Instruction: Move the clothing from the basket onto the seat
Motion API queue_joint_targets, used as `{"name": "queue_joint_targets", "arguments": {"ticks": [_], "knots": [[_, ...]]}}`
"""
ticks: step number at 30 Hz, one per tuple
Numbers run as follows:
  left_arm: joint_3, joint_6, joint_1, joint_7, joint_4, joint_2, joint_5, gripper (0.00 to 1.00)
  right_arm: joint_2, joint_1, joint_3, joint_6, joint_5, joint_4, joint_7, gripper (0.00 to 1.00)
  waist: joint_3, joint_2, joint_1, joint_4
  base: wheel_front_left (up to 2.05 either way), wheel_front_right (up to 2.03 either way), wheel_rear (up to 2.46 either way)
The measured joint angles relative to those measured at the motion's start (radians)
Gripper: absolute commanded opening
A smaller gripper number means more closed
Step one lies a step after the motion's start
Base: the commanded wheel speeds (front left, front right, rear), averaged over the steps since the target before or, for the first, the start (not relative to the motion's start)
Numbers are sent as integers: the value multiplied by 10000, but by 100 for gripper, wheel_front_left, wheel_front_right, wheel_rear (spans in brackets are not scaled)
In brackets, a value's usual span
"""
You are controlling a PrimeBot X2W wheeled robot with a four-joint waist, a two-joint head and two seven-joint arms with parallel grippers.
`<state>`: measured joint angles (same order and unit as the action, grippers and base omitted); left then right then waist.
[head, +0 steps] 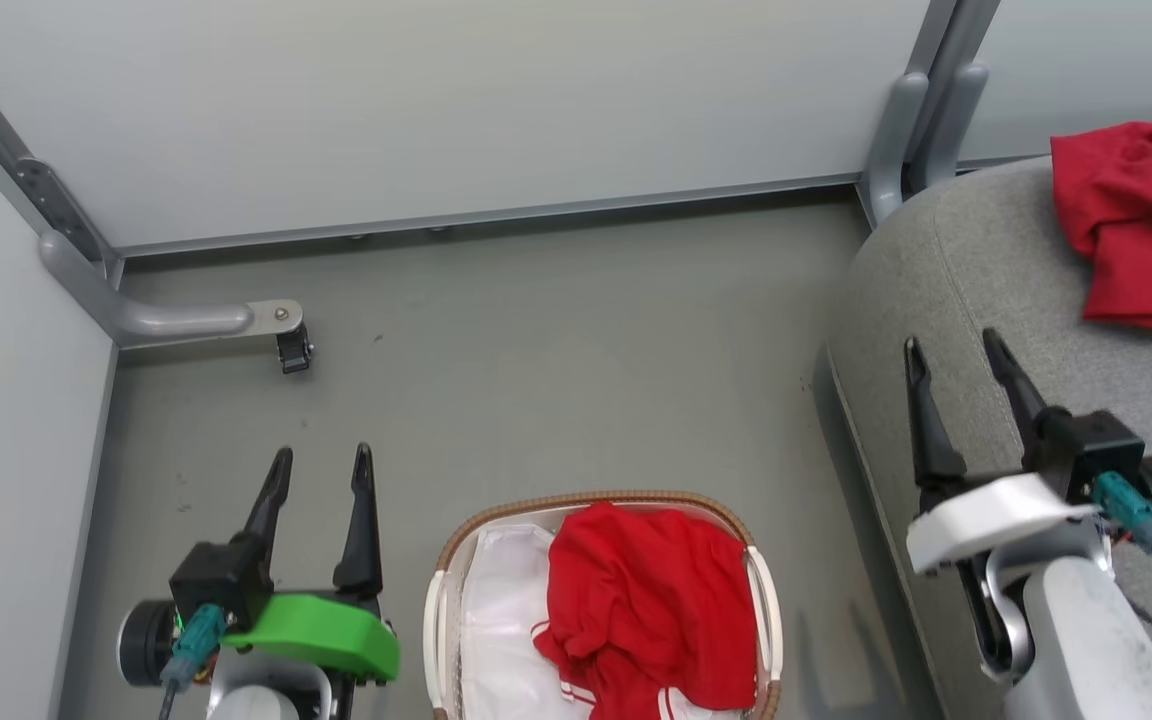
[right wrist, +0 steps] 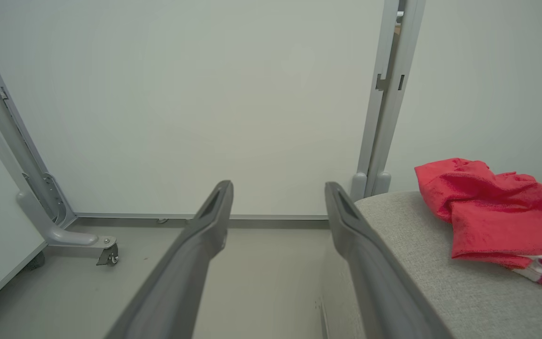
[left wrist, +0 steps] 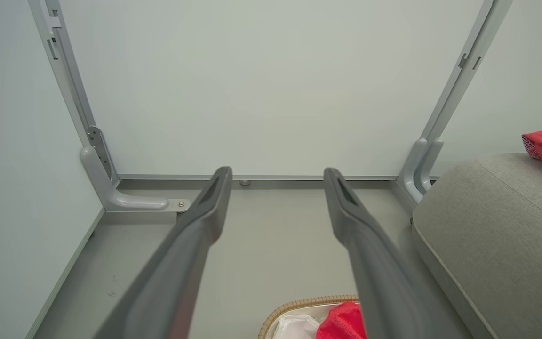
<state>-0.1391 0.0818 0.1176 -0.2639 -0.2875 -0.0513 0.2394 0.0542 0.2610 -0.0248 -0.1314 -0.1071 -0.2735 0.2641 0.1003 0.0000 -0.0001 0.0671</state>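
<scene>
Progress check: looks like the halfway mark to me. Of the clothing, one red garment (head: 1131,215) is already lying crumpled on the seat (head: 976,300), up toward the far end of the cushion and well apart from the basket (head: 596,498). The second red garment (head: 651,600) is still bunched up inside the basket, on top of the white liner (head: 496,610), with a bit of white trim stripe peeking out along its near edge. So one trip done and one left, as far as I can judge. I can't tell if anything smaller is buried under that red heap.

Where stuff sits: the basket is down on the floor (head: 536,330) between the two arms. The seat is off to the robot's right, near the basket but not touching it.

Left jaws are spread wide with nothing between them, hanging over the floor just left of the basket. Right jaws are also spread wide and empty, over the rounded edge of the seat, well short of the garment lying there. Neither is touching any fabric, so my guess is the next grab hasn't started yet.

Head count:
- red garments: two (one on the seat, one in the basket)
- basket: one
- liner: one
- seat cushion: one
- jaws: two pairs, both empty
</scene>
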Motion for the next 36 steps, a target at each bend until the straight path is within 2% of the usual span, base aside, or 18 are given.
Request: {"name": "queue_joint_targets", "arguments": {"ticks": [5, 12, 36], "knots": [[-17, -92, -539, 0, 77, 4, 316, 100, -33, -951, 433, 0, -527, 190, 0, 100, -232, 0, 0, 61, 0, 0, 0], [63, -226, -1202, 0, 305, 8, 523, 100, -58, -1402, 1026, 0, -696, 8, 0, 100, -512, 0, 0, 43, 0, 0, 0], [75, -290, -1584, 0, 481, 10, 489, 100, -56, -1628, 1223, 0, -869, -190, 0, 100, -939, 0, 0, 37, 0, 0, 0]]}}
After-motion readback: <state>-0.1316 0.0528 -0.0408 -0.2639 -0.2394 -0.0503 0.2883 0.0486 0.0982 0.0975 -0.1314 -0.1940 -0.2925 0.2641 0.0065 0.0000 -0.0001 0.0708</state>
